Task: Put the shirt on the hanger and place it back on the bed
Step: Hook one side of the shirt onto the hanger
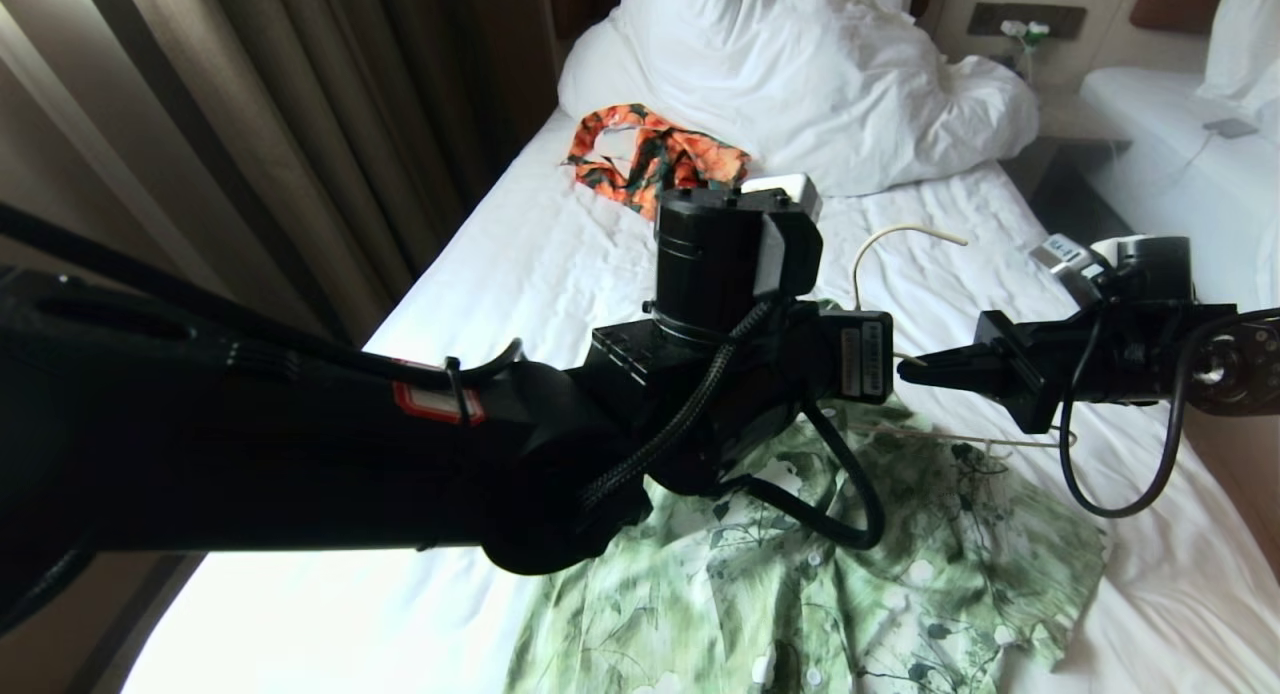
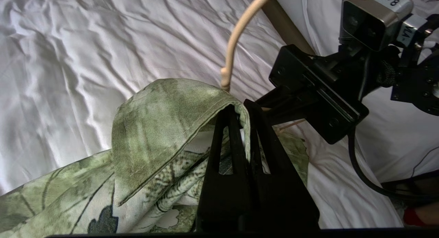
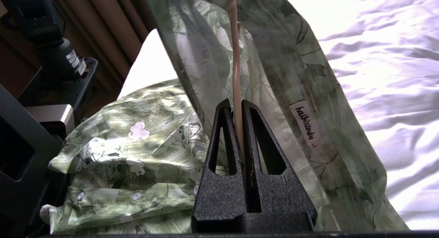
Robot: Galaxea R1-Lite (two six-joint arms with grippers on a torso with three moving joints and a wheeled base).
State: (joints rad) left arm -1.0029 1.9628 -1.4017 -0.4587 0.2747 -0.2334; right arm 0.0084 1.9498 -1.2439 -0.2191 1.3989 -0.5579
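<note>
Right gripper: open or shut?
Shut: the right gripper pinches the hanger wire between its fingers, beside the shirt collar.

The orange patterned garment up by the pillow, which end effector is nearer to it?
Left. The left end effector, gripping the shirt, sits just below the orange garment; the right end effector, clamping the hanger, is farther right.

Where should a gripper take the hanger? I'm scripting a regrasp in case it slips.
By the bare neck just under the hook, from the headboard side: the hanger has its hook and one shoulder clear of the shirt, and the right gripper pinches that shoulder.
</note>
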